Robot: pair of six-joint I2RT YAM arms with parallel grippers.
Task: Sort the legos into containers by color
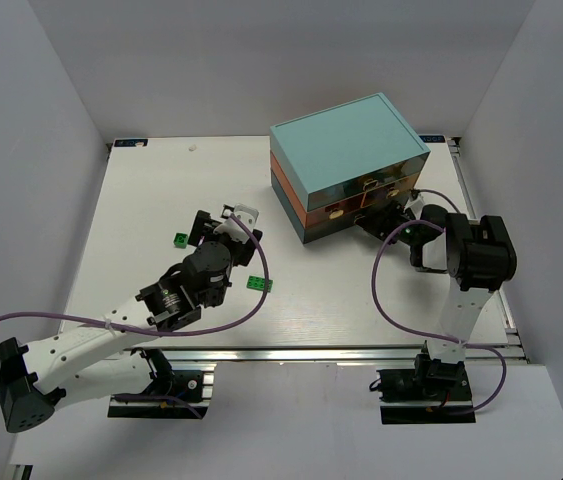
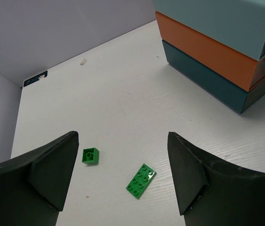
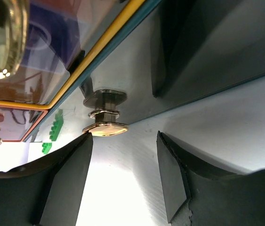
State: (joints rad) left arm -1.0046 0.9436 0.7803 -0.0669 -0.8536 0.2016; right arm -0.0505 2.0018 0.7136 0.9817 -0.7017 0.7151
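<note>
Two empty tools gape wide, left tool [image 2: 123, 175] and right tool [image 3: 123, 157]; we should centre the right on the drawer handle [image 3: 105, 127] before closing.

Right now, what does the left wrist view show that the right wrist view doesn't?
Only left wrist: the open left gripper over the table, with a small square green brick and a flat eight-stud green brick lying apart. Only right wrist: the open right gripper close up at a metal drawer handle. Both: the chest; green specks in the right wrist view may be those bricks.
</note>
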